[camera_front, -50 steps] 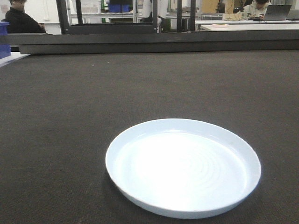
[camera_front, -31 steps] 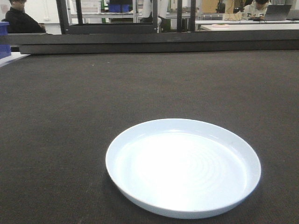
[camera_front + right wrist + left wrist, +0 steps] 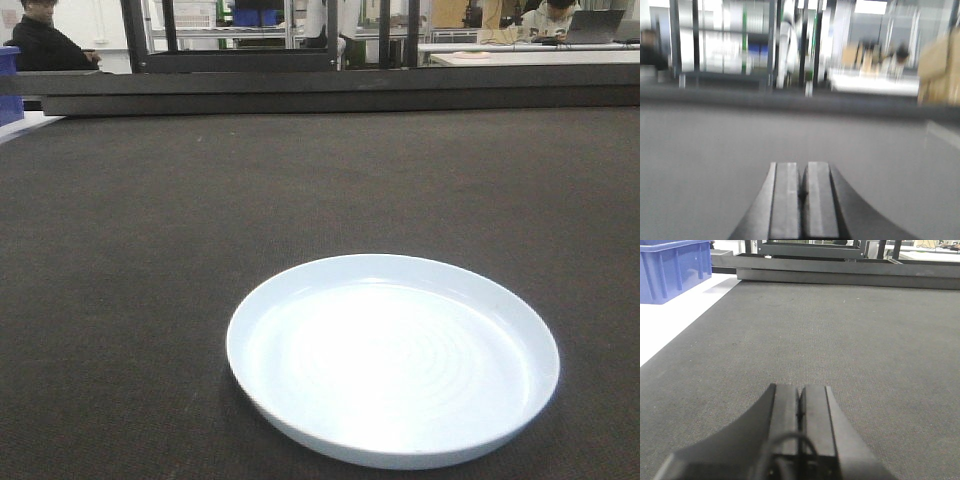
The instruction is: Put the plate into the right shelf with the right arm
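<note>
The pale bluish-white plate point(image 3: 392, 358) lies flat on the dark mat in the front view, low and right of centre, with nothing touching it. No gripper shows in that view. In the left wrist view my left gripper point(image 3: 800, 388) hovers well above bare mat, its two fingers pressed together and empty. The right wrist view is blurred. There my right gripper point(image 3: 802, 165) is shut with nothing between its fingers, over plain mat. The plate shows in neither wrist view. The right shelf is out of view.
A blue plastic bin point(image 3: 672, 267) stands on a white surface left of the mat. A low dark frame point(image 3: 330, 90) runs along the mat's far edge. Behind it are tables and seated people point(image 3: 45, 40).
The plate has stayed where it was. Only the people in the background have shifted slightly.
</note>
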